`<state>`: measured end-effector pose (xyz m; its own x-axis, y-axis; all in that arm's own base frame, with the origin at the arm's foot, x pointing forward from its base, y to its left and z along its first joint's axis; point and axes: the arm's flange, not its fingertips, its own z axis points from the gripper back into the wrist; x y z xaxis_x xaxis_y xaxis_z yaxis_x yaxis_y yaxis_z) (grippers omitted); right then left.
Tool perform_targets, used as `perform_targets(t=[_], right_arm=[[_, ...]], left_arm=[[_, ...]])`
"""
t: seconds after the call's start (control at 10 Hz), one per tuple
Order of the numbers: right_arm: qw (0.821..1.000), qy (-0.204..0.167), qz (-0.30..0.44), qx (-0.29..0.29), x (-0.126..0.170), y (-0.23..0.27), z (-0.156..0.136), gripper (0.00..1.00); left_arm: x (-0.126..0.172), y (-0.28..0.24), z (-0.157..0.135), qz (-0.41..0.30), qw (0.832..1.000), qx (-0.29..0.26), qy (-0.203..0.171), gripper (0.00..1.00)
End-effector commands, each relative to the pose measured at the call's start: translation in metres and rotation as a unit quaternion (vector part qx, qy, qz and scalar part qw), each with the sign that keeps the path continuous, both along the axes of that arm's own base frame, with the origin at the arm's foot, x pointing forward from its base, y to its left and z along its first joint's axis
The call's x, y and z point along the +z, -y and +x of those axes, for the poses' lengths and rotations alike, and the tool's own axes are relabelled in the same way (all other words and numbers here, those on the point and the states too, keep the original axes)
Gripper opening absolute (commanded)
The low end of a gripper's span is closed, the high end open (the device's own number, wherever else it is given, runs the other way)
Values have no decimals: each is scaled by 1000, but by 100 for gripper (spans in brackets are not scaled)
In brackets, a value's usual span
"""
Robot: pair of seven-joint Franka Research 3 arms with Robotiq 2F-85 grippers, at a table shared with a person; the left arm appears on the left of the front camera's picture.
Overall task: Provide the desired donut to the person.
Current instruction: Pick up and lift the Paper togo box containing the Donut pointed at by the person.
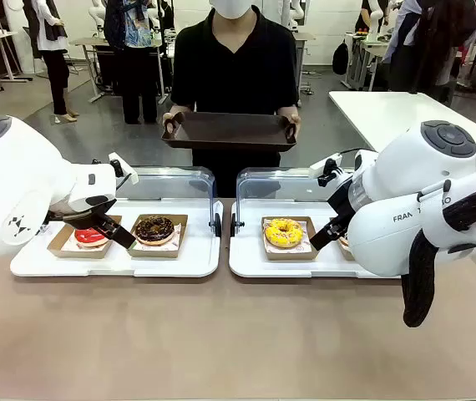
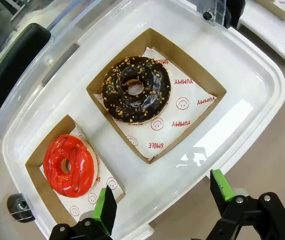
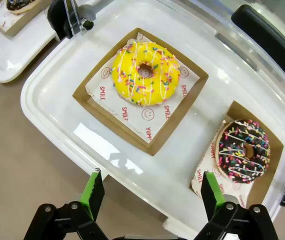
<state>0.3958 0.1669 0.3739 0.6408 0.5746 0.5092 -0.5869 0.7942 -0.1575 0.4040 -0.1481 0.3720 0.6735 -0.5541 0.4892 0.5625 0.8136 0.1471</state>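
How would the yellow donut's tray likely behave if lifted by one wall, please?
The tray looks like thin cardboard with low walls, so a pinched wall would probably flex. The donut lies loose on a paper liner, so it may slide if tilted. Its icing looks soft and would likely smear.

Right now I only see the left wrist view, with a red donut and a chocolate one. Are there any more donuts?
Observer: Yes. A second white tray holds a yellow donut and a dark sprinkled donut.
Operator: Does somebody want one?
Observer: A person stands across the table, holding an empty brown tray.
Operator: What is the other end effector doing?
Observer: The right end effector is open, hovering by that white tray's rim.
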Motion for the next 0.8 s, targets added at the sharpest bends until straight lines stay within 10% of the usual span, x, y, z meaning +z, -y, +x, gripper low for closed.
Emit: perform_targets(t=[0.0,0.7], right_arm=[[1000,0,0,0,0,0,0,100],[1000,0,0,0,0,0,0,100]], left_arm=[[0,0,0,0,1000,0,0,100],[0,0,0,0,1000,0,0,100]])
